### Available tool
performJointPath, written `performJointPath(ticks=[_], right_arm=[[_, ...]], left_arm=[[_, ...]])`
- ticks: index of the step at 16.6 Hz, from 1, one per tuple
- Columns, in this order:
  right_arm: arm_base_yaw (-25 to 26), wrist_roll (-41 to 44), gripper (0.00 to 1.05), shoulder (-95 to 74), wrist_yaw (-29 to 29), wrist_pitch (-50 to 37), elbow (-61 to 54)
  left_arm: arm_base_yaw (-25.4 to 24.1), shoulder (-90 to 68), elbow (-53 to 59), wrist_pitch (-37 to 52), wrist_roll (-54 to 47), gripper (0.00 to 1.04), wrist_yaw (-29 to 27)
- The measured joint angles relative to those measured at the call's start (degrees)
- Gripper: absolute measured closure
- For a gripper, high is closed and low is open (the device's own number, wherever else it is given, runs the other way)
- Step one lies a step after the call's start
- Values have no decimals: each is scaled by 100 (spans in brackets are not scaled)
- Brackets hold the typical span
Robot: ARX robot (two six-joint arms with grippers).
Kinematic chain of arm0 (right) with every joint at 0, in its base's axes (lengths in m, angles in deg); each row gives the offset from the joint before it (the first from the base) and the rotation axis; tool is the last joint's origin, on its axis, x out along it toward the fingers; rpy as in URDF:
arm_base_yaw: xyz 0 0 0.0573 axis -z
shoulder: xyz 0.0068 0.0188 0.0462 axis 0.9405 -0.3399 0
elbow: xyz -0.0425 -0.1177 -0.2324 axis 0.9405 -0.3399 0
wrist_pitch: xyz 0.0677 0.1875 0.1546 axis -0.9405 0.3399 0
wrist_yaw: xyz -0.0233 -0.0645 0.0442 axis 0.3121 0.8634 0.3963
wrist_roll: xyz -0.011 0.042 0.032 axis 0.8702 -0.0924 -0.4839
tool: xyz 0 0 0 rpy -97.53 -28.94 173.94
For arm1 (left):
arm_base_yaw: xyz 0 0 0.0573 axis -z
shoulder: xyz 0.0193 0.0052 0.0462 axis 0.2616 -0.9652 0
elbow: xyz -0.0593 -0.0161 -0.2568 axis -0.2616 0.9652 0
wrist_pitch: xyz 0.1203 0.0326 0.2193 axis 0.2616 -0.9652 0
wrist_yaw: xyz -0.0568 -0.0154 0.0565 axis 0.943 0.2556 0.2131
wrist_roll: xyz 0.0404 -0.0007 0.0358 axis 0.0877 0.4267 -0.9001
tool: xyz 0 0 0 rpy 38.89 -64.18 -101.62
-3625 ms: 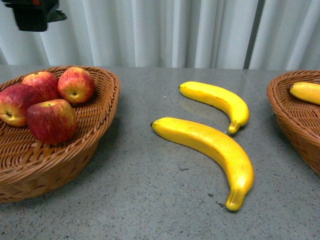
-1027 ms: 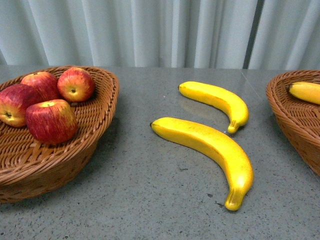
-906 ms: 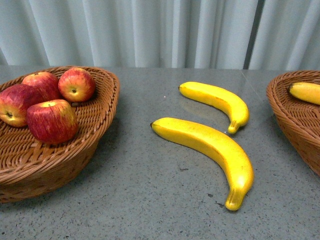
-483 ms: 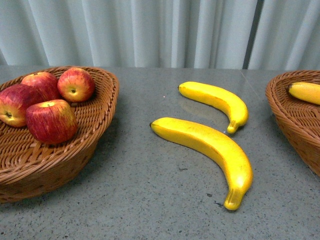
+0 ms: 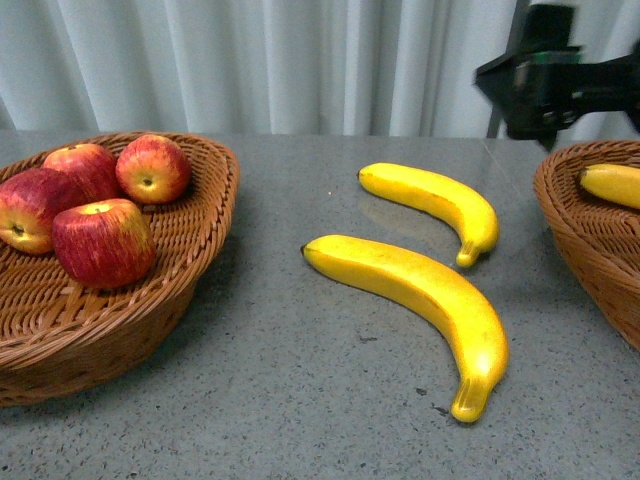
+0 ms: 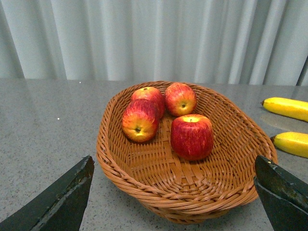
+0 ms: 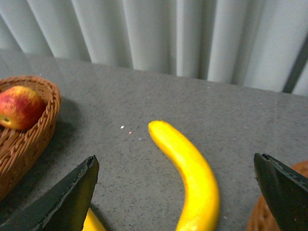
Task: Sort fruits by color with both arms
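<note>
Start with the long curved bright-yellow banana at the back [image 5: 440, 205]; lies bare on the grey speckled worktop [image 5: 300, 400], between the two baskets and just behind the bigger yellow banana in front [image 5: 420, 300], not touching it; looks smooth and shiny, so likely slippery; probably light and stiff, not squashy; best to grab across the fat middle, not the thin dark tip, and squeeze gently; shows between the two fingers of the right claw [image 7: 174, 159] in the right wrist view, untouched; wide open and holding nothing; hangs high near the brown wicker basket on the right [image 5: 570, 200], with one more yellow banana [image 5: 612, 183] already inside; far over, four shiny red apples [image 5: 105, 240] tucked in the brown wicker basket on the left [image 5: 190, 260], sorted and done; left claw [image 6: 173, 161] wide open too, empty, facing those apples.
</note>
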Motion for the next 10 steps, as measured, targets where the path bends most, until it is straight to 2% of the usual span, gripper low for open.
performJointPath(ticks=[2, 5, 10], right_arm=[[-380, 452, 7, -446, -42, 966, 732], [-758, 960, 7, -625, -90, 2444, 931], [-999, 1366, 7, -647, -116, 2927, 791]], left_arm=[[0, 0, 0, 0, 0, 7, -2], [0, 0, 0, 0, 0, 7, -2], [0, 0, -2, 0, 0, 7, 0]])
